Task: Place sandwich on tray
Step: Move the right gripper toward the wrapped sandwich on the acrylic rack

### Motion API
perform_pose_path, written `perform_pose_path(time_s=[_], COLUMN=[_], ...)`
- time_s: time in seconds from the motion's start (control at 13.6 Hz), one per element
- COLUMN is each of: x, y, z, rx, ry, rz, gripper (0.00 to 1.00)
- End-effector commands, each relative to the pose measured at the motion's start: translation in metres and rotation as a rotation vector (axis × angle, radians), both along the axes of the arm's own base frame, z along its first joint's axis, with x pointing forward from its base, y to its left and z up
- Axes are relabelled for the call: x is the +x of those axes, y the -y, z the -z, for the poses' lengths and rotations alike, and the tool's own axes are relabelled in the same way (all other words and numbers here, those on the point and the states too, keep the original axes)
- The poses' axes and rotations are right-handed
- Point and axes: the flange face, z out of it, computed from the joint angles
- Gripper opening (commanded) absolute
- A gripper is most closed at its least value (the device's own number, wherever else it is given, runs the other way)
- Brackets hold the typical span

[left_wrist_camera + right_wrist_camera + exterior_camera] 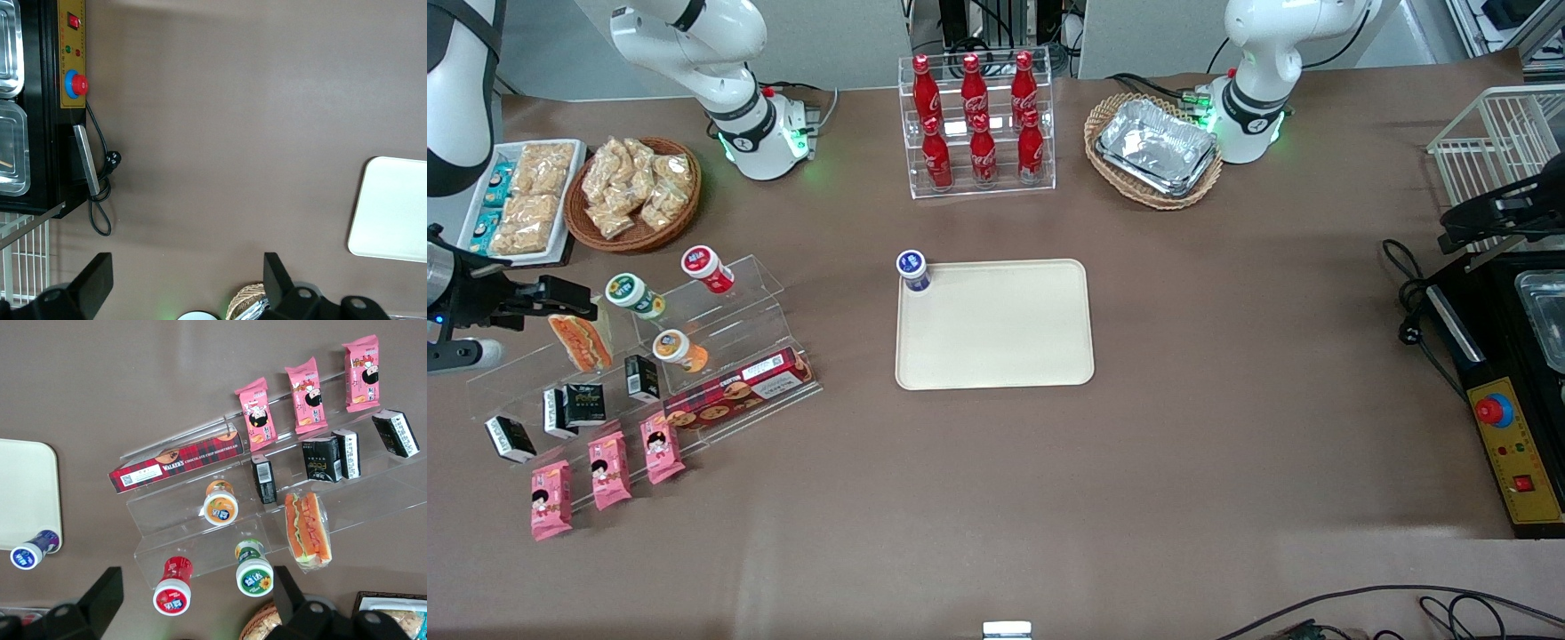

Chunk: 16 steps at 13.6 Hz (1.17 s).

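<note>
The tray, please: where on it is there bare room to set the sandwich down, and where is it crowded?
The tray is bare except for the blue-capped cup in one corner farthest from the front camera. The crowding is on the acrylic shelf, where the sandwich lies among cups and small boxes, with the open pincer above it.

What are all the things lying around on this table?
sandwich: one, white bread with orange and green filling, on the clear stepped shelf
tray: one, cream, mid-table
blue-capped tub: one, on the tray's corner
small tubs: three, red, green and orange, on the shelf
black cartons: four, on the shelf
pink snack packets: three, shelf's lowest step
red biscuit box: one, beside the packets
cola bottles: six, red, in a clear rack
foil trays: silver stack, in a wicker basket
bagged snacks: in a second basket
hand: open, just above the sandwich
</note>
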Motion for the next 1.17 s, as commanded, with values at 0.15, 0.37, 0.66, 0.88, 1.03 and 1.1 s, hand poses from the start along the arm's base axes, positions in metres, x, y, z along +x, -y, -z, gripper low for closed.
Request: perform_pose_path(time_s=[0.15,0.37,0.66,0.88,1.03,1.1], x=[0.003,0.003,-0.001,-0.025,-0.035,-0.036], y=[0.004,0.006,0.011,0.024,0.03,0.042], z=[-0.003,-0.002,-0.005,-0.021,-0.026,-0.023], rx=[-0.003,-0.004,-0.007,-0.001,-0.007,-0.008], ry=[0.027,0.025,0.02,0.011,0.015,0.012], rz=[0.013,0.008,0.008,0.012,-0.052,-0.083], gripper=[1.0,1.0,1.0,1.0,1.0,1.0])
